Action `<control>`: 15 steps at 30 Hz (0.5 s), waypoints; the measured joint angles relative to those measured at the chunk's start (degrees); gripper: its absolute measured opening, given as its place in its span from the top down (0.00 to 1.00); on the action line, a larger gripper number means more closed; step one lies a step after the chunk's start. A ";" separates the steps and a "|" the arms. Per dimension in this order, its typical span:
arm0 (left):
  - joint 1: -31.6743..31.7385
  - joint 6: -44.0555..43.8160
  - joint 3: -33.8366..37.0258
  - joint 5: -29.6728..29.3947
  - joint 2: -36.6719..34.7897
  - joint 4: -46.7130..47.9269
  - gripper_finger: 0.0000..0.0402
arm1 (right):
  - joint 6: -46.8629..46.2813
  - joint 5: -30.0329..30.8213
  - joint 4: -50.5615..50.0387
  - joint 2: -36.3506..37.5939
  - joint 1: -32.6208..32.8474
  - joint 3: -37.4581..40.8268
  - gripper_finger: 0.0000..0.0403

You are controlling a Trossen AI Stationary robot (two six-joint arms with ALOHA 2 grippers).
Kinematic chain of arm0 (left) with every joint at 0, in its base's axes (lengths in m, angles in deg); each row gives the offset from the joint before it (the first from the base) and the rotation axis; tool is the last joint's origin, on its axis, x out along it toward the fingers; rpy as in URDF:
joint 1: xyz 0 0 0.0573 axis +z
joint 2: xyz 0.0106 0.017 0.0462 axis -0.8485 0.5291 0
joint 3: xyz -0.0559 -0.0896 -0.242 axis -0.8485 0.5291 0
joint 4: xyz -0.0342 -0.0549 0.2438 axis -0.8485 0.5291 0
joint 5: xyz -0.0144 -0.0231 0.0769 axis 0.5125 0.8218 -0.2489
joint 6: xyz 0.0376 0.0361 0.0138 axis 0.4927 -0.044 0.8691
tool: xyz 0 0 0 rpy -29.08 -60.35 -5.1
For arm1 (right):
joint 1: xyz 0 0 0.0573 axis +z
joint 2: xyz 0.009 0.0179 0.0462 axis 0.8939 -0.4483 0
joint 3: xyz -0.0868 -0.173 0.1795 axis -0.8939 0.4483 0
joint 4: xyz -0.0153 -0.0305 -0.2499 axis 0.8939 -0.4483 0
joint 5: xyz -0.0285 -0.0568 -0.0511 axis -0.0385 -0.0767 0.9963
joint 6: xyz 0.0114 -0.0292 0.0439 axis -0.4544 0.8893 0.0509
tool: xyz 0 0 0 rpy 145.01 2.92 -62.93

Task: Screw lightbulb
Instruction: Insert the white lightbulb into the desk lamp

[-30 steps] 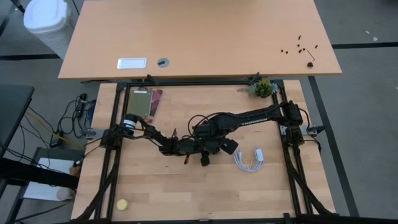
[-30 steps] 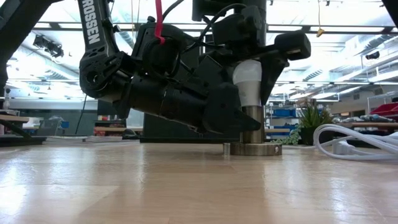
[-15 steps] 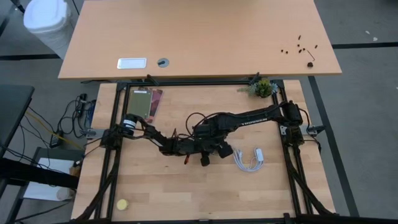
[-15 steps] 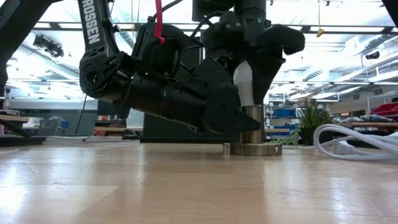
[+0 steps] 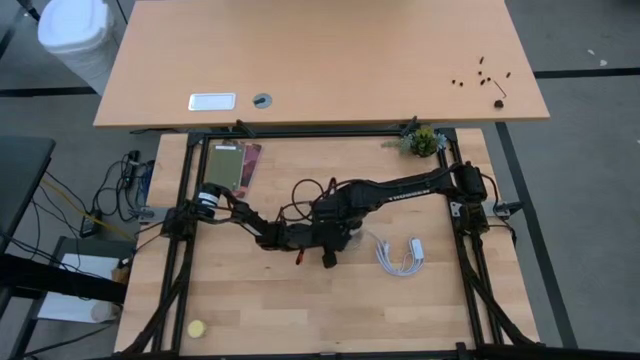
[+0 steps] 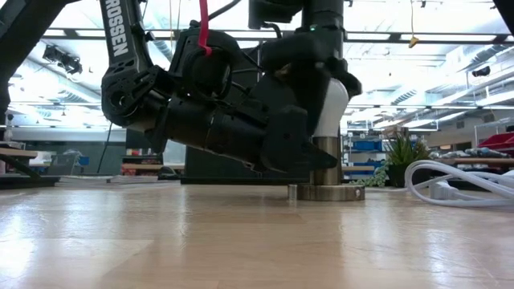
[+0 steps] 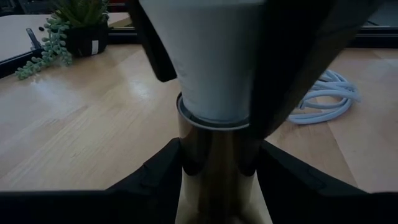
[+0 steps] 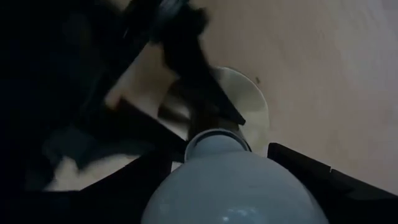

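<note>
While you look across the table at board level, the nearest thing you meet is the left gripper [image 6: 309,156], coming in low from nine o'clock with its two fingers clasped on the metal stem of the socket [image 6: 326,172]; your left wrist view confirms it, a dark finger pressed to each side of the brassy stem [image 7: 214,168]. Directly above that stem sits the lightbulb [image 6: 329,108], upright, its narrow end entering the socket's collar. You can see the right gripper [image 6: 321,64] reaching down from twelve o'clock and grasping the white bulb, its fingers [image 8: 298,163] flanking the round glass in the right wrist view, with the socket's round base [image 8: 249,102] on the wood beyond. From overhead, both arms meet near the middle of the table [image 5: 300,300], the bulb hidden beneath them. Just at three o'clock of that meeting point lies a coiled white cable [image 5: 402,256]. Farther off, toward one o'clock at the table's far edge, stands a small potted plant [image 5: 423,141].
</note>
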 joint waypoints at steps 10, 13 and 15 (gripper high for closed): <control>0.00 -0.02 0.00 -0.13 0.00 0.02 0.54 | -9.81 -0.01 1.01 0.00 0.00 0.04 0.35; 0.00 -0.02 0.00 -0.14 0.00 0.01 0.54 | -5.66 0.62 0.96 0.00 0.05 0.00 0.32; 0.00 -0.01 0.00 -0.17 0.00 0.00 0.54 | -1.19 0.59 1.10 0.00 0.07 -0.02 0.29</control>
